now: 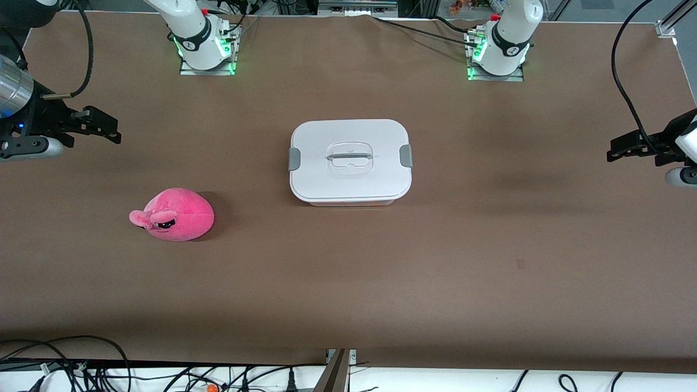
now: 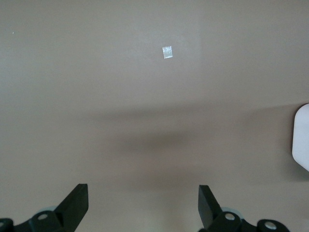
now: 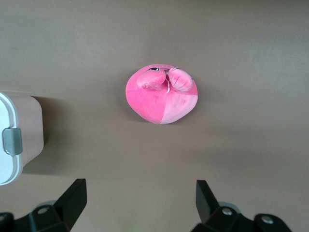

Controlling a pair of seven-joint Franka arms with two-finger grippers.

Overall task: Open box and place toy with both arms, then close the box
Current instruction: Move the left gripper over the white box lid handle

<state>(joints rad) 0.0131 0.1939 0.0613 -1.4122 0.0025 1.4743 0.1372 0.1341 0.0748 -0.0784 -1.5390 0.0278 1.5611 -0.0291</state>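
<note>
The box (image 1: pixel 348 185) sits mid-table with its white lid (image 1: pixel 375 136) on, grey clips (image 1: pixel 294 158) at both ends and a clear recessed handle (image 1: pixel 349 157). The pink plush toy (image 1: pixel 173 215) lies on the table toward the right arm's end, nearer to the front camera than the box. My right gripper (image 1: pixel 109 128) is open and empty, up over the table's edge at the right arm's end. Its wrist view shows the toy (image 3: pixel 161 94) and one end of the box (image 3: pixel 29 130). My left gripper (image 1: pixel 612 151) is open and empty over the left arm's end. Its wrist view (image 2: pixel 143 193) shows bare table and a corner of the lid (image 2: pixel 301 140).
The brown table (image 1: pixel 435 261) is wide on all sides of the box. A small tape mark (image 1: pixel 520 264) lies toward the left arm's end and shows in the left wrist view (image 2: pixel 167 51). Cables (image 1: pixel 81 365) hang along the edge nearest the front camera.
</note>
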